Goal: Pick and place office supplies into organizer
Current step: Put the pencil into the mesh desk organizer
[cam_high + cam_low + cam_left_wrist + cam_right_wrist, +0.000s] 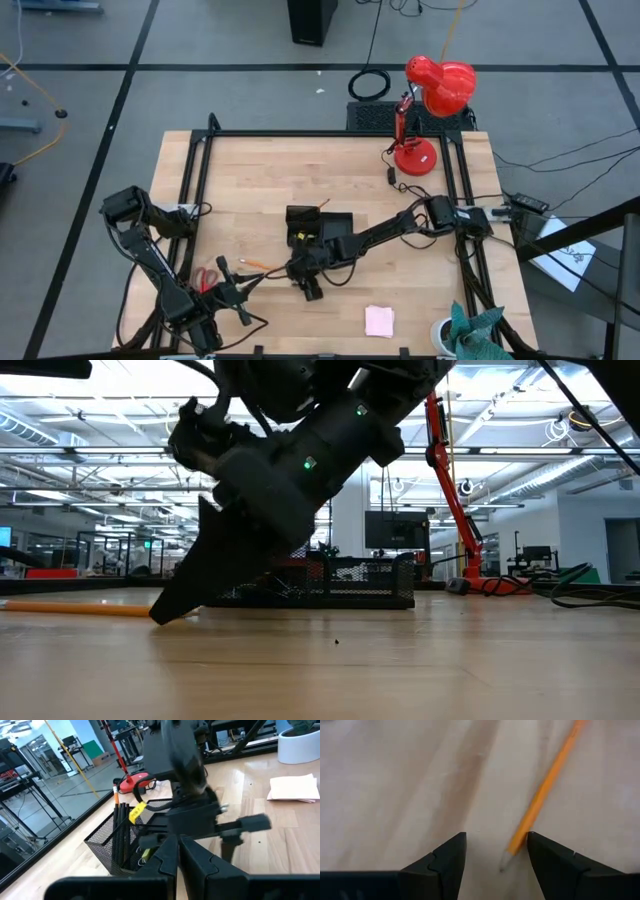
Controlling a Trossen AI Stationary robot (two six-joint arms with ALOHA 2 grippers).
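Note:
The orange pencil (545, 785) lies flat on the wooden table, left of the table's middle. My right gripper (495, 837) is open and low over the pencil's sharpened end, one finger on each side of the tip. The black mesh organizer (335, 222) stands mid-table, with black pens (120, 830) and a yellow piece (136, 812) inside. Red-handled scissors (205, 279) lie flat beside my left gripper (240, 290), which is shut and waits near the table's near-left corner. The pink note pad (379, 320) lies near the near edge. My right gripper comes down slanting from above over the pencil's pointed end (512, 851). The pencil lies on the table close against one finger (540, 855). I cannot tell whether that finger touches it.
A red desk lamp (430, 95) stands at the table's far-right corner, with cables beside it. A white pot with a green plant (465, 335) sits at the near-right corner. Bare wood lies between the organizer and the note pad.

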